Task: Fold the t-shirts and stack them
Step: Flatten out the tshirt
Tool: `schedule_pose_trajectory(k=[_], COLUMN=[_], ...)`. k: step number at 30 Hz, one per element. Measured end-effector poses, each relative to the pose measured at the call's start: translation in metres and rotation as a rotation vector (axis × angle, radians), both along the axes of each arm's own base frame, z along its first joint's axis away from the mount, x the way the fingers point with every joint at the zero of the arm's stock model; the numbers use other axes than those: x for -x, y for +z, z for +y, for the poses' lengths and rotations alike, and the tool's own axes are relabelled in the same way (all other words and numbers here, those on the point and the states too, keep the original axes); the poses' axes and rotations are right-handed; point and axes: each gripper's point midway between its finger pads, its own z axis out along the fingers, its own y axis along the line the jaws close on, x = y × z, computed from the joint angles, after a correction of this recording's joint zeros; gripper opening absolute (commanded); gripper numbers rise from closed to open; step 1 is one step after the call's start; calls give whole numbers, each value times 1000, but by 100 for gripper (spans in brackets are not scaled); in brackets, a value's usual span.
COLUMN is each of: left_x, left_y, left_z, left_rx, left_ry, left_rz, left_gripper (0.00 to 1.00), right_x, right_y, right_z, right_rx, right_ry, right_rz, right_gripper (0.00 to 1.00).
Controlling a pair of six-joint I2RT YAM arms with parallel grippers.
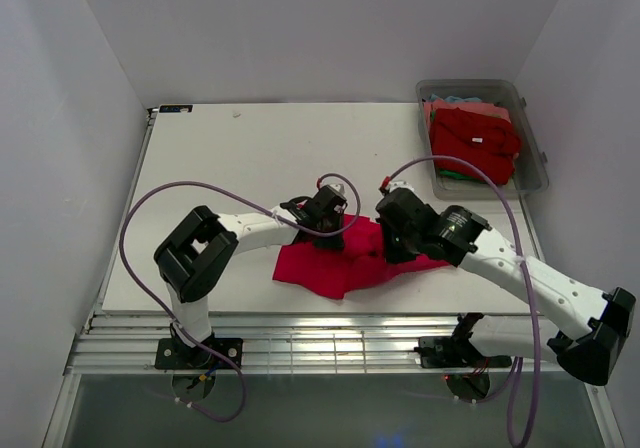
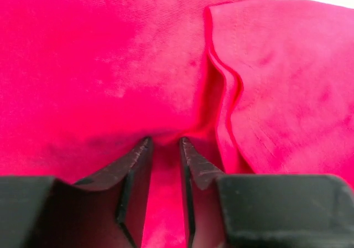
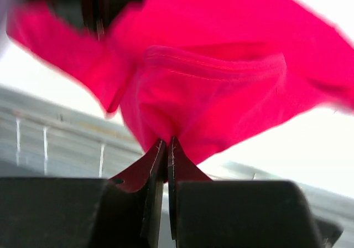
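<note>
A crimson t-shirt (image 1: 335, 266) lies crumpled near the table's front edge, between the two arms. My left gripper (image 1: 322, 226) presses onto it near the middle. In the left wrist view the left gripper (image 2: 164, 141) has its jaws a narrow gap apart, with a puckered fold of the t-shirt (image 2: 110, 65) between them, not yet pinched. My right gripper (image 1: 398, 240) holds the shirt's right side. In the right wrist view that gripper (image 3: 166, 140) is shut on a bunch of the t-shirt (image 3: 210, 93), which hangs lifted above the table.
A clear plastic bin (image 1: 536, 160) stands at the back right corner and holds more t-shirts (image 1: 478, 143), red on top with pink, blue and green beneath. The white table (image 1: 250, 158) ends in a metal rail (image 1: 300, 343) along the front.
</note>
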Motion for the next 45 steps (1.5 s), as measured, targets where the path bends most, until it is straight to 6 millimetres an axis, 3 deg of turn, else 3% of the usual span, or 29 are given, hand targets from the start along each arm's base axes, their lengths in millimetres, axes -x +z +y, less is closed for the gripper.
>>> schedule_pose_trajectory(k=[3, 4, 5, 6, 9, 10, 11, 15, 18, 22, 25, 27, 28, 31, 33, 34, 37, 41, 45], left_x=[-4, -6, -7, -6, -6, -6, -7, -13, -22, -34, -31, -28, -26, -22, -16, -12, -2, -3, -3], left_y=[-3, -3, -3, -4, -4, -3, -2, 13, 50, 130, 179, 195, 196, 173, 145, 134, 112, 117, 119], left_z=[3, 4, 6, 7, 10, 12, 16, 41, 64, 102, 125, 129, 128, 116, 110, 108, 103, 92, 87], left_rx=[-30, -39, -51, -56, -79, -90, -107, -188, -188, -105, -30, 8, 19, 30, 14, 8, 7, 57, 79], left_ry=[14, 20, 26, 31, 46, 50, 58, 112, 176, 297, 360, 363, 353, 303, 268, 252, 219, 185, 170], left_rz=[-9, -12, -16, -15, -20, -24, -30, -75, -137, -281, -374, -407, -406, -354, -291, -267, -199, -202, -202], left_gripper=[24, 18, 2, 0, 0, 0, 0, 0, 0, 0, 0, 16, 36, 58, 88, 98, 98, 98, 98], right_x=[44, 60, 79, 91, 128, 136, 142, 153, 144, 119, 94, 73, 62, 31, 13, 5, -21, -49, -65], right_y=[-15, -24, -35, -43, -63, -67, -70, -76, -76, -67, -70, -77, -81, -93, -98, -99, -99, -111, -129], right_z=[-7, -11, -14, -19, -30, -34, -37, -47, -45, -26, -22, -27, -32, -55, -68, -73, -78, -78, -74], right_rx=[-1, 15, 36, 60, 128, 146, 161, 221, 252, 260, 272, 275, 276, 288, 292, 291, 274, 286, 318], right_ry=[-15, -15, -16, -19, -36, -45, -53, -88, -107, -117, -156, -209, -239, -332, -375, -390, -395, -369, -316], right_rz=[102, 146, 196, 232, 332, 353, 369, 399, 362, 270, 207, 178, 163, 134, 118, 105, 59, 28, 33], right_gripper=[8, 8, 8, 8, 12, 17, 30, 48, 56, 61, 63, 63, 63, 63, 63, 62, 62, 61, 60])
